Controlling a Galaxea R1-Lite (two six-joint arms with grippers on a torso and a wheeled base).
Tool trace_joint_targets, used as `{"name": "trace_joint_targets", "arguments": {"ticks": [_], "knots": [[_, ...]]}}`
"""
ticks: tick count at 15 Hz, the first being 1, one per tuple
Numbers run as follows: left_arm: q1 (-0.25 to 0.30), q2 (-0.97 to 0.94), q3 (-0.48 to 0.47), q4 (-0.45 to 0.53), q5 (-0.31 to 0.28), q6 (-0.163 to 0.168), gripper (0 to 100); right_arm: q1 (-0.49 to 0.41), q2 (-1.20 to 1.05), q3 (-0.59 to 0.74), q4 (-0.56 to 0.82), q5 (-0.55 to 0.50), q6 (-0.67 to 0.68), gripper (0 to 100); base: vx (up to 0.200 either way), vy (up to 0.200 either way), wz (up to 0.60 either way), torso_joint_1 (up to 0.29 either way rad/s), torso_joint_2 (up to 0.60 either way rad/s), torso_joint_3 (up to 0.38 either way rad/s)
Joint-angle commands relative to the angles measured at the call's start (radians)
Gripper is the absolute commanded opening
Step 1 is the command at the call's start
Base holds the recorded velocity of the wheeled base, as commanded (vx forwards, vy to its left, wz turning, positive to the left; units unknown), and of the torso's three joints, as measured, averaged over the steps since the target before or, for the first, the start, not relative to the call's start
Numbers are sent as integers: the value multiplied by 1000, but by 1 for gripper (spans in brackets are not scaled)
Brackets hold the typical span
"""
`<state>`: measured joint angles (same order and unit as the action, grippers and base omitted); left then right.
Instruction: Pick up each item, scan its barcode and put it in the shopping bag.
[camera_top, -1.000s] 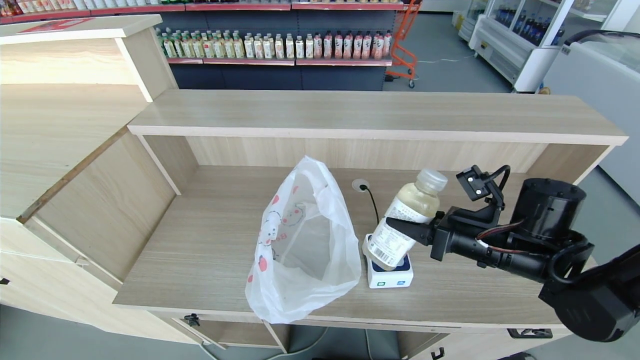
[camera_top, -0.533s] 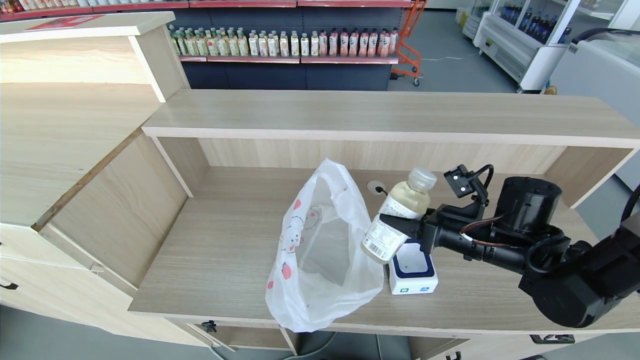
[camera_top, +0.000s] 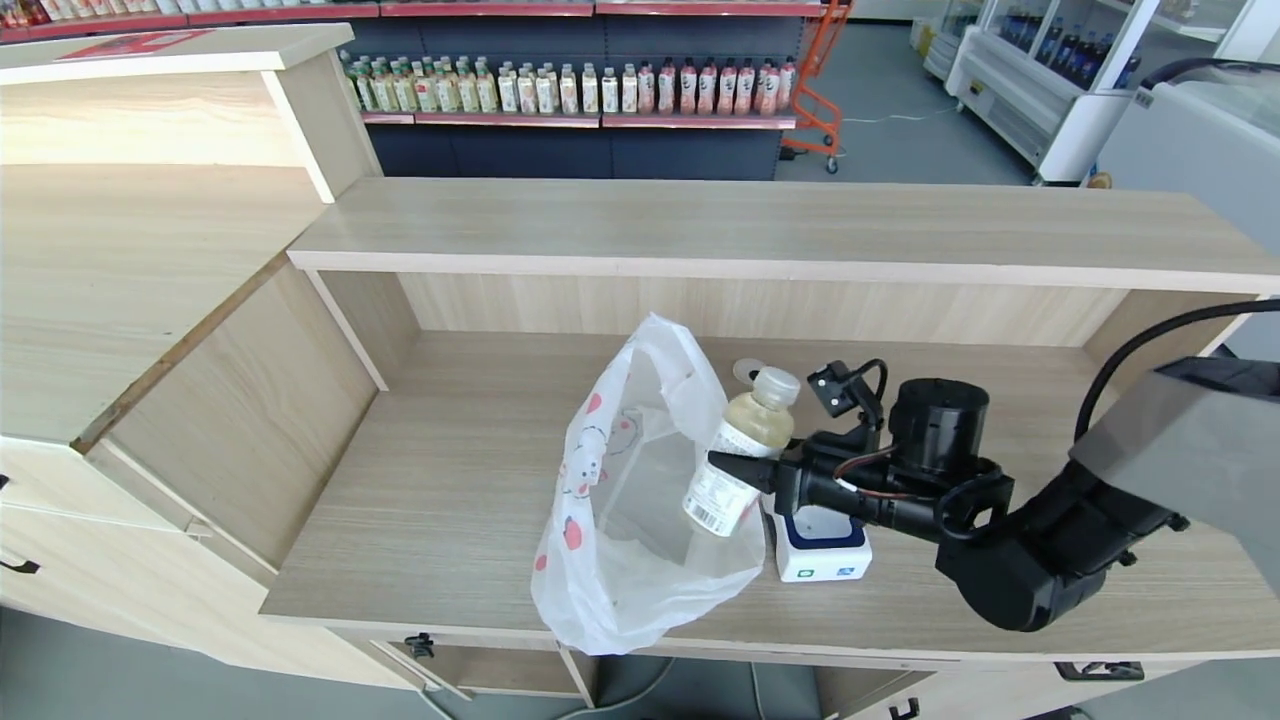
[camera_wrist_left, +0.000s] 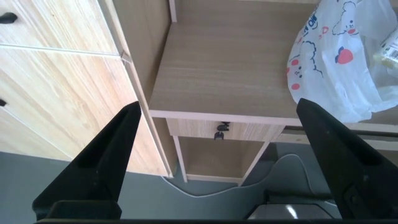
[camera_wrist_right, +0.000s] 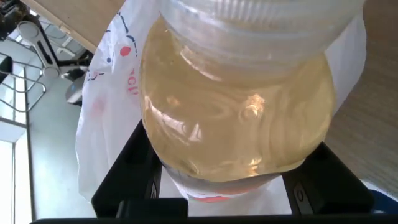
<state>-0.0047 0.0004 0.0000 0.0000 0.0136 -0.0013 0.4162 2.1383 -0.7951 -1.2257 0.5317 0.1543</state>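
Bottle (camera_top: 752, 425) of smooth clear plastic, tilted, clamped in my right fingers (camera_top: 745, 468) at the crinkly shopping bag's (camera_top: 620, 520) open mouth; left fingers (camera_wrist_left: 106, 168) spread wide, empty.

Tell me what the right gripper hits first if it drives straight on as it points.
The shopping bag. The right gripper, shut on the bottle, points into the bag's open mouth, so the bag's plastic wall likely comes first, though depth is hard to judge.
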Motion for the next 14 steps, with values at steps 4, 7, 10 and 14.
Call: {"name": "trace_joint_targets", "arguments": {"ticks": [4, 7, 10, 14], "knots": [[0, 0, 0, 0, 0, 0, 100, 69, 222, -217, 45, -1, -165, 0, 0, 0, 0, 0, 0, 0], [0, 0, 0, 0, 0, 0, 100, 105, 293, -362, 137, -4, -275, 0, 0, 0, 0, 0, 0, 0], [0, 0, 0, 0, 0, 0, 100, 130, 338, -467, 190, -38, -335, 0, 0, 0, 0, 0, 0, 0], [0, 0, 0, 0, 0, 0, 100, 141, 367, -495, 196, -41, -432, 0, 0, 0, 0, 0, 0, 0]]}}
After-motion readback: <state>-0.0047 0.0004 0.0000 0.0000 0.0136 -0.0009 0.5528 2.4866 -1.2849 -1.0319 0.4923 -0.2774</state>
